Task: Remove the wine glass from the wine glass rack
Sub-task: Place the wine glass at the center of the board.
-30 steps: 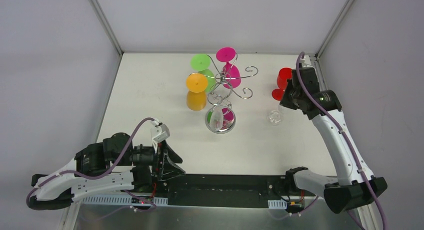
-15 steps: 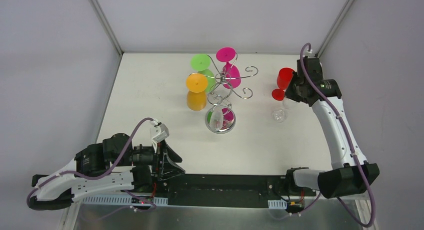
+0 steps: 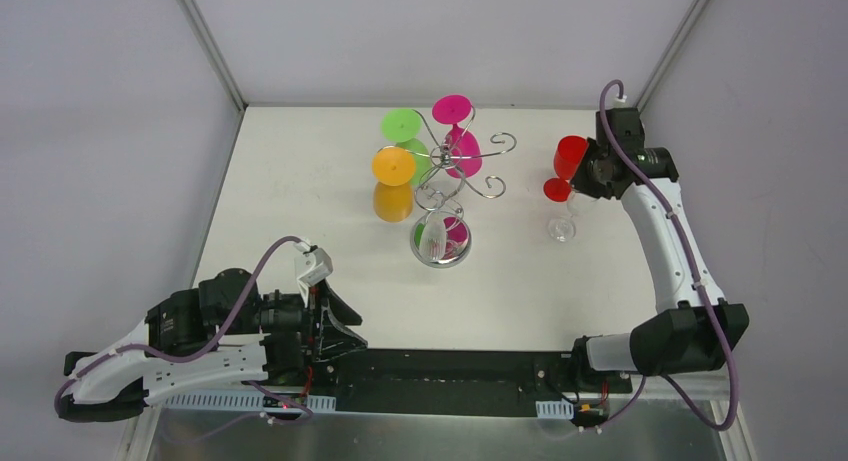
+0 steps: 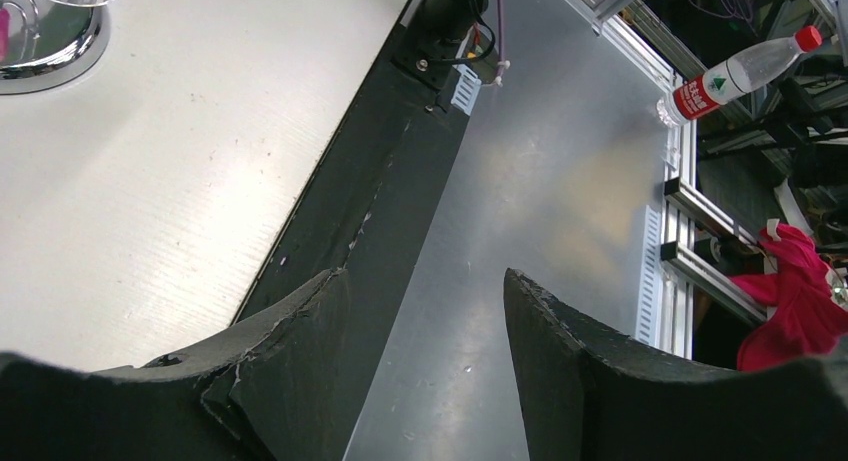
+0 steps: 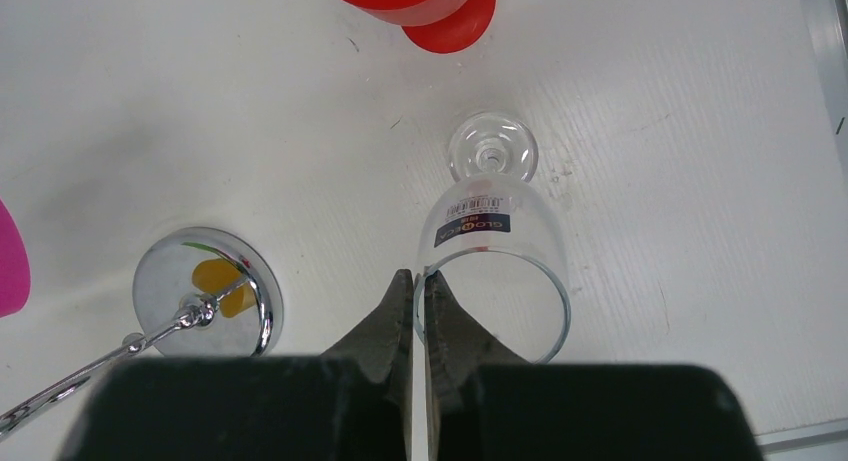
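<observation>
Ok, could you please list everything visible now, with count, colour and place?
wine glass rack: one, chrome, middle of table
orange glass, green glass, pink glass: one each, hanging on the rack
red glass: one, standing right of the rack
clear glass: one, standing near the red glass
table: one, white
water bottle: one, red cap, off the table
cloth: one, red, off the table
left gripper: open, empty, at the near edge
right gripper: shut on the clear glass's rim

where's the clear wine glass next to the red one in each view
top external: clear wine glass right of centre, just below the red glass
left wrist: not in it
right wrist: centre, mouth toward the camera
shared landmark: the rack's mirrored base
</observation>
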Robot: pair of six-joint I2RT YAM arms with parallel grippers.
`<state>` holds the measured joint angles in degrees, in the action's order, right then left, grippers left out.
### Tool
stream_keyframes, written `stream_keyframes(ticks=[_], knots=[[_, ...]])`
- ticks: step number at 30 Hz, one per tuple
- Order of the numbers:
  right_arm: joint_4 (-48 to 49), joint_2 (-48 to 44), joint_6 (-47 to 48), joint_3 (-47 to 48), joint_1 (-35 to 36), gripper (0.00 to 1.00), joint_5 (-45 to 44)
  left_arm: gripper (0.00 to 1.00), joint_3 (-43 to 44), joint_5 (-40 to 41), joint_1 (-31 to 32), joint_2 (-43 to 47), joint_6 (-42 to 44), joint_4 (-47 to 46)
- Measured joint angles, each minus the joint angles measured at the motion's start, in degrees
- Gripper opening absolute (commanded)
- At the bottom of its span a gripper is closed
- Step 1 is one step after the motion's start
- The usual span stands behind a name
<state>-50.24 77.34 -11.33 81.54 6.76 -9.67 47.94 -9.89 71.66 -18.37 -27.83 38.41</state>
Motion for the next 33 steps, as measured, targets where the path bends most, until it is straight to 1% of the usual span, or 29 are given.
stream_keyframes(ticks=[10, 13, 14, 16, 18, 19, 20, 23, 28, 31, 33], knots=[[1.25, 1.57, -0.24, 0.0, -0.63, 0.0, 0.94, 0.59, 0.0, 0.13, 0.0, 0.7, 0.0, 0.44], [1.66, 1.79, -0.42, 0.0, -0.66, 0.07, 1.03, 0.59, 0.0, 0.17, 0.0, 0.9, 0.0, 0.48], [1.81, 1.81, -0.5, 0.0, -0.66, 0.11, 1.11, 0.59, 0.0, 0.17, 0.0, 0.9, 0.0, 0.5], [1.95, 1.86, -0.66, 0.0, -0.66, 0.21, 1.16, 0.59, 0.0, 0.17, 0.0, 0.92, 0.0, 0.57], [2.14, 1.86, -0.81, 0.0, -0.7, 0.26, 1.18, 0.59, 0.0, 0.17, 0.0, 0.92, 0.0, 0.83], [2.36, 1.86, -0.9, 0.0, -0.7, 0.31, 1.16, 0.59, 0.0, 0.2, 0.0, 0.94, 0.0, 1.05], [2.6, 1.86, -0.96, 0.0, -0.7, 0.34, 1.16, 0.59, 0.0, 0.2, 0.0, 0.98, 0.0, 1.22], [3.19, 1.86, -1.14, 0.0, -0.72, 0.37, 1.09, 0.59, 0.0, 0.33, 0.0, 1.27, 0.0, 1.38], [3.5, 1.86, -1.29, 0.0, -0.74, 0.46, 1.03, 0.59, 0.0, 0.96, 0.0, 1.36, 0.0, 1.4], [3.52, 1.86, -1.33, 0.0, -0.74, 0.49, 0.72, 0.6, 0.0, 1.2, 0.0, 1.36, 0.0, 1.4], [3.52, 1.81, -1.4, 0.0, -0.74, 0.53, 0.48, 0.6, 0.0, 1.27, 0.0, 1.36, 0.0, 1.4]])
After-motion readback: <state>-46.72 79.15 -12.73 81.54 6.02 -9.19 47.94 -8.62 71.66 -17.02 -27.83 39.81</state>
